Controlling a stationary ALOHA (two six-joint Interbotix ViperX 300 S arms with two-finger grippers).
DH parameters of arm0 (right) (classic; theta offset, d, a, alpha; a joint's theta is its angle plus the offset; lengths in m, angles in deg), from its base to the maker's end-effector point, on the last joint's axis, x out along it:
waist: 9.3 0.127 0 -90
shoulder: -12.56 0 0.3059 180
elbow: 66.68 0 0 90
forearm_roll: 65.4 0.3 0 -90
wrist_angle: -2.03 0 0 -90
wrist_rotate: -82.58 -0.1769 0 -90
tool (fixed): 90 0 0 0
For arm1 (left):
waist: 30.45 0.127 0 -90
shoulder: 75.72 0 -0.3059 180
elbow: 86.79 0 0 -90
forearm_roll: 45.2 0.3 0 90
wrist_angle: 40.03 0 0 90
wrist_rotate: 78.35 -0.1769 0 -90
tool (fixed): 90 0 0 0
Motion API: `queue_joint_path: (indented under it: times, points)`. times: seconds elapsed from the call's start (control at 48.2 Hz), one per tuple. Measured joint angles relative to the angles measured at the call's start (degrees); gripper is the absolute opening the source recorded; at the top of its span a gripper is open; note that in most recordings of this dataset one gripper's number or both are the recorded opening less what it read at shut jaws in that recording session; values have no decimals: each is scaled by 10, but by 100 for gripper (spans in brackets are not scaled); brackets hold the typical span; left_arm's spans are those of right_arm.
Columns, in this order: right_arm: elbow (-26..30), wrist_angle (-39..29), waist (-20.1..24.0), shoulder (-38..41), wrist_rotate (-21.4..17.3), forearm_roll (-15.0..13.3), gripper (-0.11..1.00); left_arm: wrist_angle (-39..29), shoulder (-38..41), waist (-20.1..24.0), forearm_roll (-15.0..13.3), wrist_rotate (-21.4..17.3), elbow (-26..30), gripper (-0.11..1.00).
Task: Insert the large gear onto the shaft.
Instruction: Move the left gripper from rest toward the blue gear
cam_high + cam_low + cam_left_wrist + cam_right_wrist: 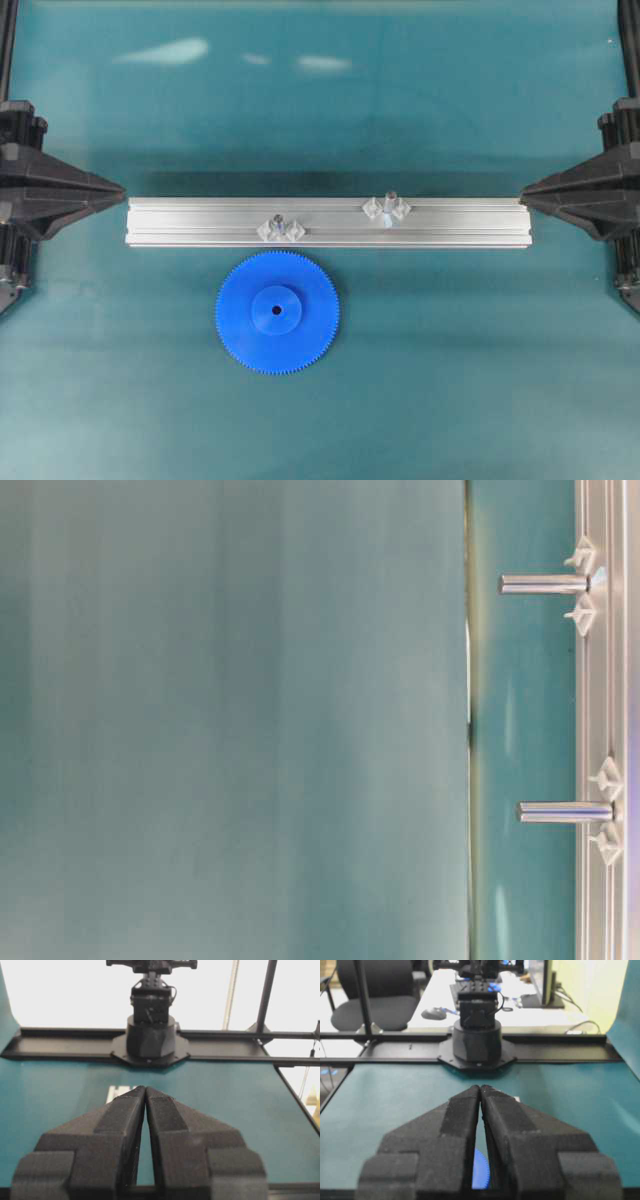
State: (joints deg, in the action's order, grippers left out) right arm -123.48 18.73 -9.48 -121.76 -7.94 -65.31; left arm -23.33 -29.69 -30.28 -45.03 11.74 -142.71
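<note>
Overhead exterior view: nearest the camera, the large gear [277,312] lay flat on the teal mat [450,400], hub and bore facing up, just in front of the aluminium rail [450,222] and untouched. On the rail stood two near-identical pins on small two-winged bases: one [280,226] almost directly behind the gear, the other [386,207] further right and toward the rail's back edge; which of them is the shaft could not be told. The left gripper [120,190] and right gripper [525,193] were parked off the rail's two ends, well apart from the gear. Judgement: the task had not begun; the pick was still to come, and it calls for one arm to open, take the gear by its rim, then line the bore up over a pin. The wrist views showed what the overhead could not: the left fingers [125,1115] met at their tips, closed on nothing, and the right fingers [462,1115] likewise, with a sliver of blue gear [481,1170] visible between them. The table-level view alone showed the pins' [545,583] full length and straightness.
</note>
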Motion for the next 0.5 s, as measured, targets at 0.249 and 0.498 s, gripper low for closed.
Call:
queue_joint_path:
  times: [0.249,0.498]
  points:
    - [2,-72,-12,7,-16,25,9,-16,11,-3,6,51,-4,0]
    - [24,-145,-13,24,-30,26,9,-124,44,-19,7,47,36,0]
